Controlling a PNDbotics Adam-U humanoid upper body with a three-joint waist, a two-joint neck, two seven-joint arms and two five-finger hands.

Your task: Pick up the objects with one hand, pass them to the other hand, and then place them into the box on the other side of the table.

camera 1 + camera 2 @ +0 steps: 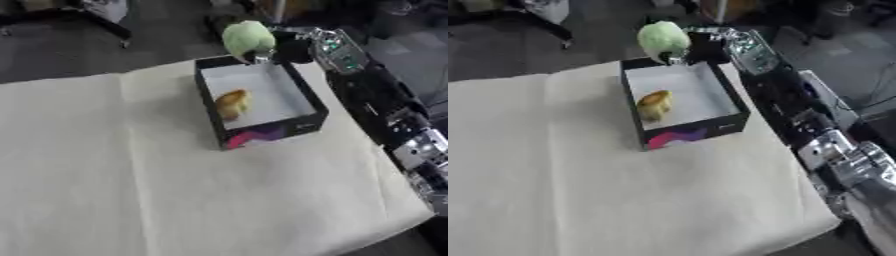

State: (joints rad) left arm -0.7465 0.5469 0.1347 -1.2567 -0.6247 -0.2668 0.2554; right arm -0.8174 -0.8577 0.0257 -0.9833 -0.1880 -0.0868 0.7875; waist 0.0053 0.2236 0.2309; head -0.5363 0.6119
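Right arm stretched forward along table edge; right hand [284, 47] curled on green object [248, 37] above box [308, 97] far rim.

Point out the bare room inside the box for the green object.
Inside the black box with white floor, the far half and right side are bare. The near-left corner is taken by the yellow-brown lump. The right hand holds the pale green round object over the far rim.

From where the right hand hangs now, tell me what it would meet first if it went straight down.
Holding the pale green rounded object, the right hand sits over the far edge of the black white-lined box. Going down it would probably meet that far wall or the white floor, not the yellow-brown object; depth is unclear.
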